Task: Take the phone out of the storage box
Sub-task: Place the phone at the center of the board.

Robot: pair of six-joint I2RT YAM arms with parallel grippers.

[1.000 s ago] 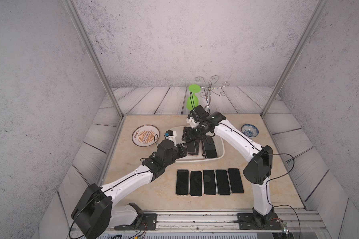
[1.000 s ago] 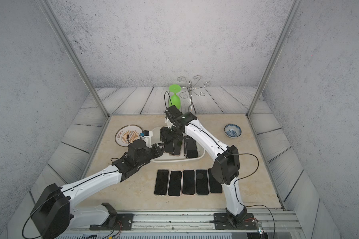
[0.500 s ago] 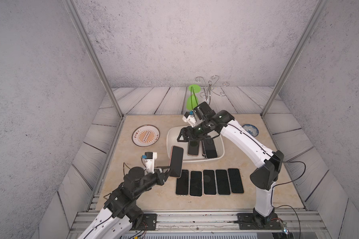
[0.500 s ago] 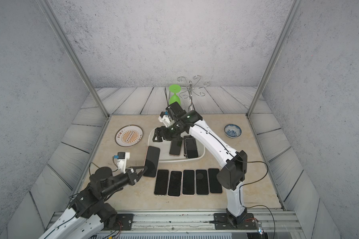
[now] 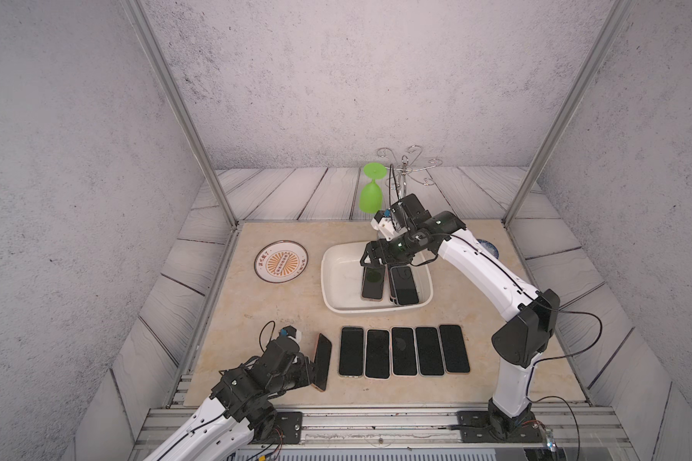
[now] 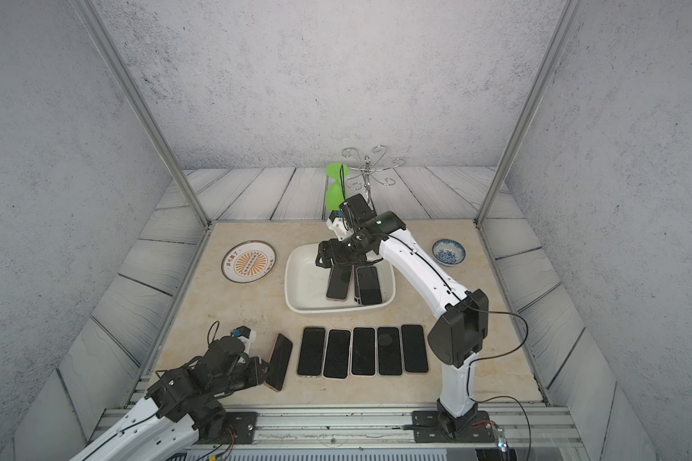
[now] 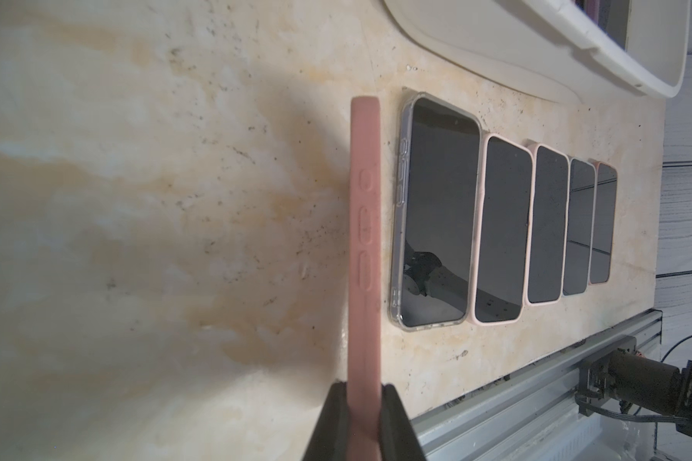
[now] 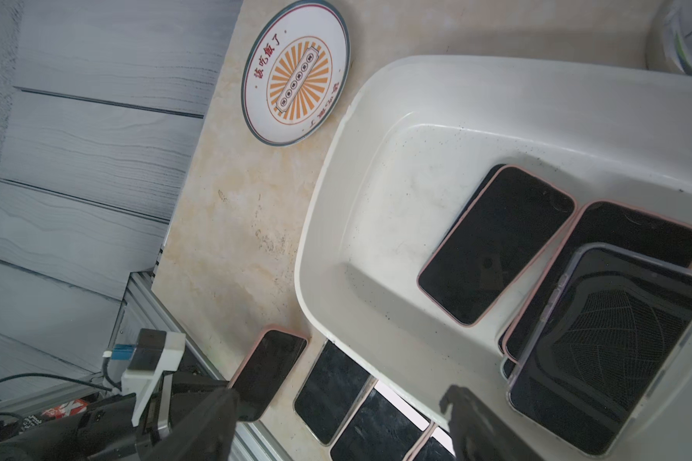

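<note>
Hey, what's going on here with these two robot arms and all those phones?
The left pincer is shut on a pink-cased phone, holding it on its edge beside a row of five phones lying flat on the table. The right pincer is open over the white storage box, where several more phones lie partly stacked.

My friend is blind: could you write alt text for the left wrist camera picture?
The left gripper pinches a pink-cased phone on edge, beside five phones lying screen-up on the table; the white storage box sits beyond.
</note>
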